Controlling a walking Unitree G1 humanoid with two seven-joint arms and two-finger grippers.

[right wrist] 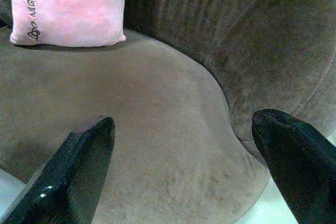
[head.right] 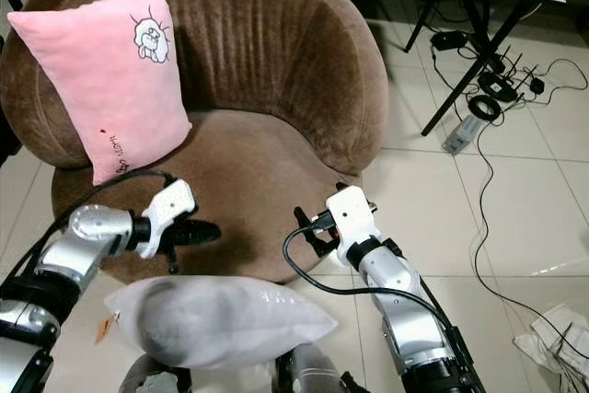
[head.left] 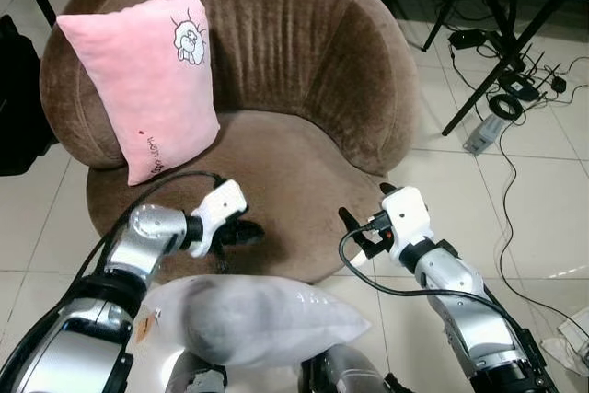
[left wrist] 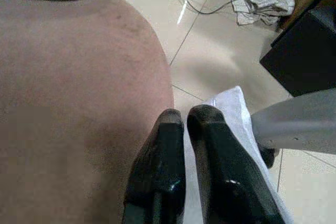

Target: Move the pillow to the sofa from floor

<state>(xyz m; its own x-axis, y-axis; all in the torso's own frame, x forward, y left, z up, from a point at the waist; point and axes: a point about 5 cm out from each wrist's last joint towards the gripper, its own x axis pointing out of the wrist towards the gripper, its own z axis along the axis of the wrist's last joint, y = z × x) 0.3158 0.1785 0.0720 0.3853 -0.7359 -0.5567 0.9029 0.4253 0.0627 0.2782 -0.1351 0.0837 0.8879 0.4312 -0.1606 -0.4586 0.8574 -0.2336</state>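
Note:
A white pillow [head.left: 258, 319] lies low in front of me, just before the front edge of the brown round sofa [head.left: 304, 163]. A pink pillow [head.left: 147, 80] with a cartoon sheep leans against the sofa's back on the left. My left gripper [head.left: 248, 232] hovers over the front of the seat, shut with nothing between its fingers [left wrist: 163, 145]; the white pillow [left wrist: 231, 108] lies nearer to me. At the seat's front right edge my right gripper [head.left: 354, 227] stands open, facing the seat and the pink pillow [right wrist: 68, 3].
A table with black legs [head.left: 497, 52] stands behind the sofa on the right, with cables and adaptors [head.left: 511, 89] on the tiled floor beneath. A black bag [head.left: 18, 98] sits left of the sofa. Crumpled white cloth [head.right: 561, 338] lies at the right.

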